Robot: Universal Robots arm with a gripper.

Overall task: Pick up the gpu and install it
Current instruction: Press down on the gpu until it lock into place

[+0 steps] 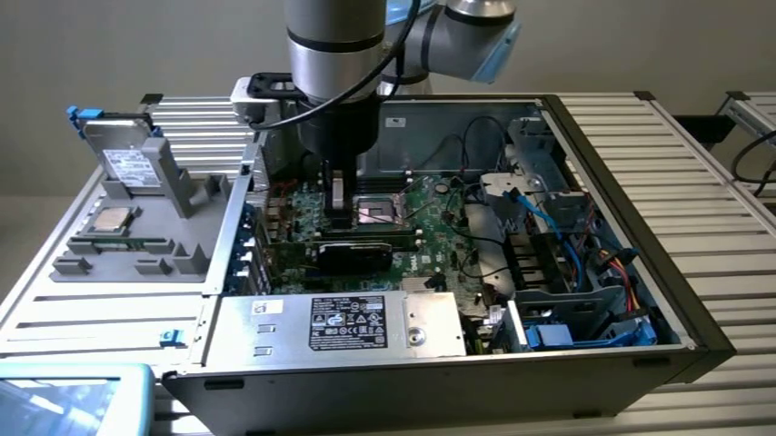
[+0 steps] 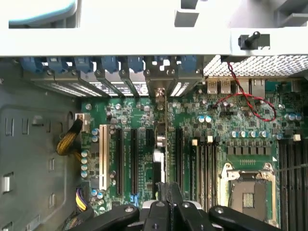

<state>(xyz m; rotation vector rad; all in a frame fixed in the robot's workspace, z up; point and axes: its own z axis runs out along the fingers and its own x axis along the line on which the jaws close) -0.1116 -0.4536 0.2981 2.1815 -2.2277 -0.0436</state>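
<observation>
Where the arm reaches down into the open computer case (image 1: 679, 300), the gripper (image 1: 336, 193) hangs over the motherboard (image 1: 431, 227), with the gpu (image 1: 349, 249) directly below it, standing on edge among the expansion slots — its black cooler face turned toward the exterior camera and its long axis running across the exterior view, roughly parallel to the case's near wall. In the wrist view the card (image 2: 165, 130) appears edge-on as a thin line running straight away from the gripper (image 2: 169, 204) toward its bracket end at the row of blue slot clips (image 2: 110, 65), between the black slots on either side. The fingers (image 2: 176, 196) are drawn together, and they hold nothing, closed above the card's upper edge at the end nearest them. So the card's length lies in line with the slots — any further seating, as I judge it, turns on keeping that line and pressing straight down. Whether the card's edge is fully home in a slot cannot be told. Outside the case, on the exterior view's left, a grey fixture (image 1: 134, 241) on the counter (image 1: 73, 309) holds a drive box (image 1: 122, 154).
</observation>
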